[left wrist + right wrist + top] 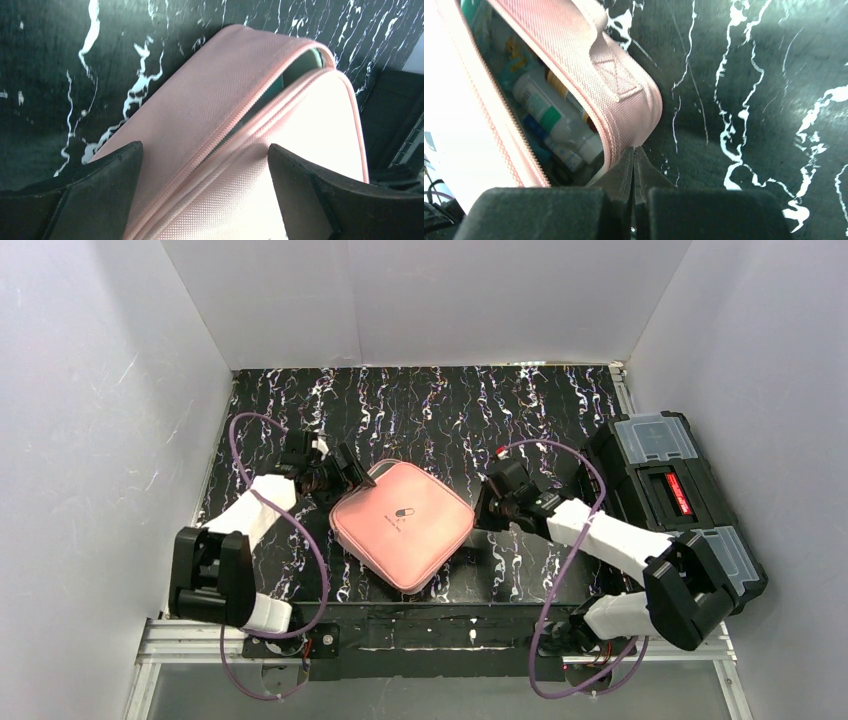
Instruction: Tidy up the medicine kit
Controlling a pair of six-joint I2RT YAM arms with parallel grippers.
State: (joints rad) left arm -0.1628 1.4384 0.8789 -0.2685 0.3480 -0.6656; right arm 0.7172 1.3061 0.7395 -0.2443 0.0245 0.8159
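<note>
Pink medicine kit [624, 90] beside closed right pincer [634, 151] tip, apparently touching.

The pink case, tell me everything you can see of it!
The medicine kit is a pink, rounded-square soft case of woven fabric with a small pill logo on its lid. It lies flat and turned cornerwise on the black marbled table. Its zip is partly undone, showing bottles inside. The left arm's open jaws straddle one edge; the right arm's shut jaws meet the gaping rim.

A pill logo [405, 512] marks the medicine kit [425, 540] lid; no legible text.
</note>
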